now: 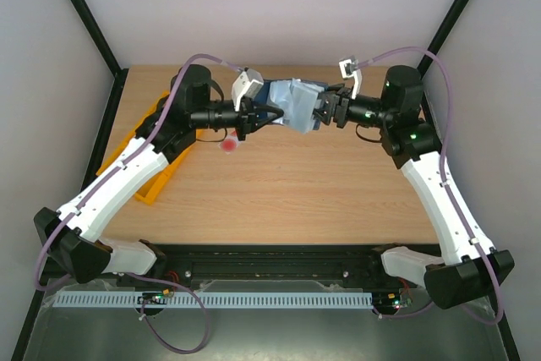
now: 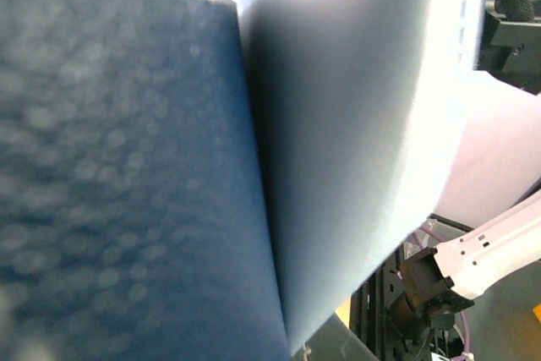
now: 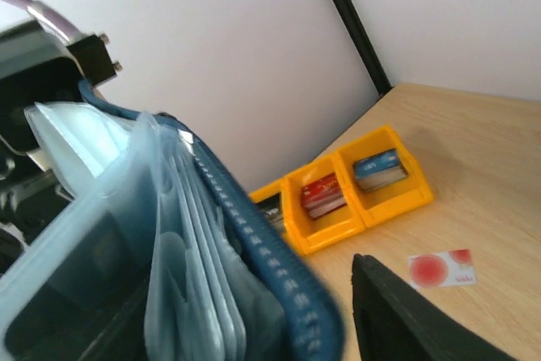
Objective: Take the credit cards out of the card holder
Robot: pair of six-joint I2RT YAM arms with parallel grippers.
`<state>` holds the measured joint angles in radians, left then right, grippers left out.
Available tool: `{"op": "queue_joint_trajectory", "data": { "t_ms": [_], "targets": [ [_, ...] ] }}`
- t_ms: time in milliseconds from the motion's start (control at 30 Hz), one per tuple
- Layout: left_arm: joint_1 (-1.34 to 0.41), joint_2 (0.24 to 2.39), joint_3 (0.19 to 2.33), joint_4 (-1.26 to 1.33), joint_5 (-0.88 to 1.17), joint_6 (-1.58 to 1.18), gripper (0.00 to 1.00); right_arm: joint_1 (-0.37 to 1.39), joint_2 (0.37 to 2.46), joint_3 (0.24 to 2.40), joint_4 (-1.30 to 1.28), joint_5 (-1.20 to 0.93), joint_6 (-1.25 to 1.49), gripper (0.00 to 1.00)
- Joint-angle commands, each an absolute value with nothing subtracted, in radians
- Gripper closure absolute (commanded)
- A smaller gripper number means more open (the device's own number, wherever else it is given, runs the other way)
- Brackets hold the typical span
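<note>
We note a light wood table (image 1: 287, 200) boxed in by plain white walls (image 1: 279, 6) on the left, far and right. Black frame posts (image 1: 84, 13) rise at the far corners. Near edge: black rail (image 1: 279, 264), then grey metal floor (image 1: 279, 336). Light soft, even.

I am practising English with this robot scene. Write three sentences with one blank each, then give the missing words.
The white card with the red round mark lies flat on the ____. The orange tray has ____ compartments. The left gripper is shut on the ____, held up in the air.
Missing words: table; three; card holder.
</note>
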<state>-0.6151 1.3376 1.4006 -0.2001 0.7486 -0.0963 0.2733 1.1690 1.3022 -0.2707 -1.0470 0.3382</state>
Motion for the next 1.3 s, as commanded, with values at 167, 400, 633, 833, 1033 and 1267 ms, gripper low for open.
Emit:
{"op": "queue_joint_trajectory", "data": {
  "t_ms": [167, 400, 633, 833, 1033, 1267],
  "targets": [
    [-0.621, 1.318, 1.369, -0.141, 0.695, -0.126, 0.86, 0.325, 1.196, 1.305, -0.130, -1.050, 0.534, 0.79],
    [-0.618, 1.307, 1.330, -0.144, 0.536, -0.137, 0.26, 0.367, 1.252, 1.425, -0.341, -0.827, 0.473, 0.98],
    [-0.617, 1.302, 1.280, -0.135, 0.493, -0.138, 0.01, 0.439, 1.339, 1.516, -0.536, -0.498, 0.563, 0.98],
    [-0.617, 1.311, 1.254, -0.135, 0.364, -0.140, 0.01, 0.599, 1.496, 1.763, -0.814, -0.101, 0.614, 0.98],
    [-0.616, 1.313, 1.229, -0.138, 0.317, -0.160, 0.01, 0.700, 1.703, 2.033, -1.067, 0.013, 0.572, 0.98],
    [-0.546, 1.301, 1.216, -0.156, 0.345, -0.208, 0.23, 0.708, 1.689, 2.074, -1.038, -0.126, 0.458, 0.98]
  ]
}}
